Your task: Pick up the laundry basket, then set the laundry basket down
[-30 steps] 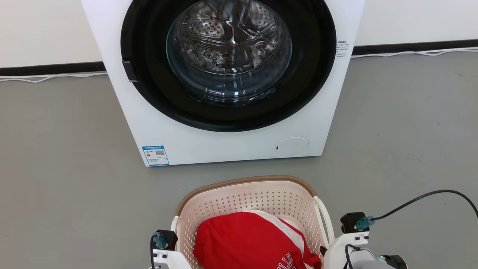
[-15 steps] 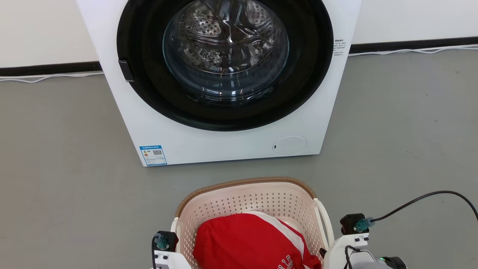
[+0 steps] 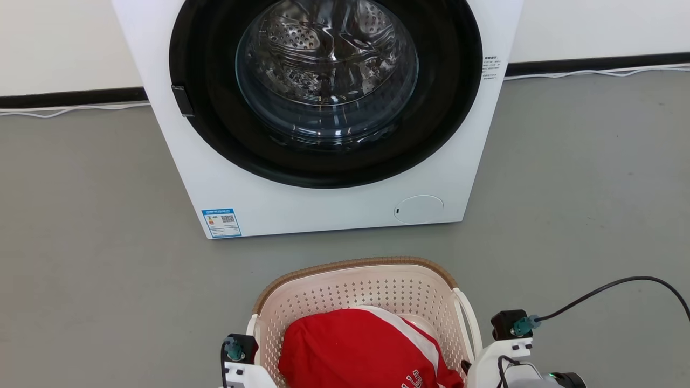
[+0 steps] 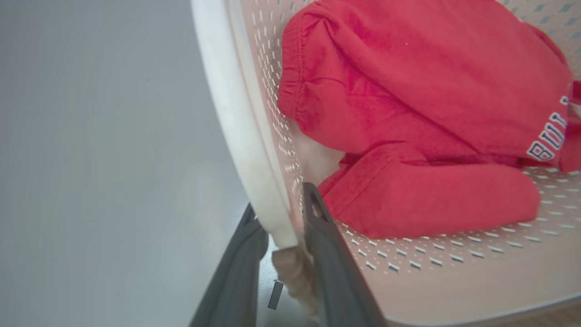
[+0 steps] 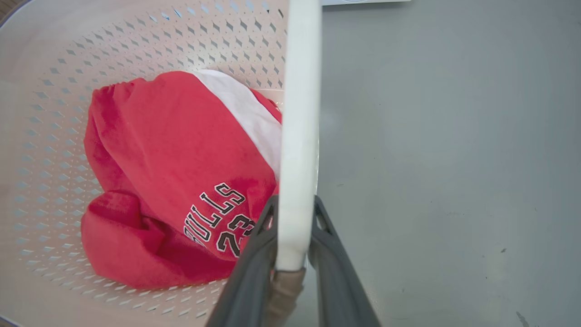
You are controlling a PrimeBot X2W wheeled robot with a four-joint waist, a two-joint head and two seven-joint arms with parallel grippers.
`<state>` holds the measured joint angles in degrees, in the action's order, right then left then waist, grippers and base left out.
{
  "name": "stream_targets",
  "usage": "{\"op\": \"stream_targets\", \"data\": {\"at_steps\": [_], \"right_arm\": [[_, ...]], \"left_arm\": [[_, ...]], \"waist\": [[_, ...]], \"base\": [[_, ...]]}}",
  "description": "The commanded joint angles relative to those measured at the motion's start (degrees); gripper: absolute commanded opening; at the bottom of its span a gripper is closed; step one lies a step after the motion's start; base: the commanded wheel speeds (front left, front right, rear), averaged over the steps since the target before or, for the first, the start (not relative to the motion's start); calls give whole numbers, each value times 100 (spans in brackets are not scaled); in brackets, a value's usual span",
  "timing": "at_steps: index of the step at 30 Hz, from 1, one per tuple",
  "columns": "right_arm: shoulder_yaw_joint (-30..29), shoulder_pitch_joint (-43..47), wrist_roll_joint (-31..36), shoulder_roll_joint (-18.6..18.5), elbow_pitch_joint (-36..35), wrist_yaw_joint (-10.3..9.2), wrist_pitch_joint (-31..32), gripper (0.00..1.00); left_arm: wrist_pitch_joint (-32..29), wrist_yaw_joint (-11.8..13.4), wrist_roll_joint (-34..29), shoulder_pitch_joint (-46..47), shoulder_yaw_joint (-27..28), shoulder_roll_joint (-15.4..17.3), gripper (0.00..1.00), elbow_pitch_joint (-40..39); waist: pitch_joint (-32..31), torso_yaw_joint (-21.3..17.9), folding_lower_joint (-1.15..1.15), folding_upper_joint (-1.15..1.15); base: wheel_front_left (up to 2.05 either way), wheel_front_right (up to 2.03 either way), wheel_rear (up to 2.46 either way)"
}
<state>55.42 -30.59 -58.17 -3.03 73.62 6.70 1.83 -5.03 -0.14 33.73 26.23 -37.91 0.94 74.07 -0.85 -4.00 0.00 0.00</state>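
Note:
The laundry basket [image 3: 356,265], cream-white and perforated with a brown woven rim, is at the bottom centre of the head view, between my two wrists. In the left wrist view my left gripper [image 4: 279,202] is shut on the basket's white loop handle [image 4: 236,127], one dark finger on each side. In the right wrist view my right gripper [image 5: 295,200] is shut the same way on the other white handle [image 5: 299,91]. A red jersey [image 3: 356,345] with white trim and lettering lies inside the basket. I cannot tell whether the basket's bottom touches the floor.
A large white washing machine [image 3: 323,210] with its round dark door closed stands just beyond the basket. Grey floor [image 3: 81,242] lies open to both sides. A black cable [image 3: 609,288] arcs from my right wrist. White cords [image 3: 64,110] run along the wall base.
The head view has shifted slightly: the washing machine sits a little further left and the basket a touch lower in the picture. Both grippers have kept hold of the handles.

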Motion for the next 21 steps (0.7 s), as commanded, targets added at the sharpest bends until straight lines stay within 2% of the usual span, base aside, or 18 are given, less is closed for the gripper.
{"op": "stream_targets", "data": {"at_steps": [1,21], "right_arm": [[61,-188,-8,15,-74,79,-130,0],[342,-196,-318,15,-55,79,-167,0]], "left_arm": [[9,79,-63,140,21,194,0,-12],[6,107,7,137,-104,215,0,-11]], "waist": [[4,-3,0,0],[32,-14,0,0]], "base": [[0,0,0],[0,0,0]]}}
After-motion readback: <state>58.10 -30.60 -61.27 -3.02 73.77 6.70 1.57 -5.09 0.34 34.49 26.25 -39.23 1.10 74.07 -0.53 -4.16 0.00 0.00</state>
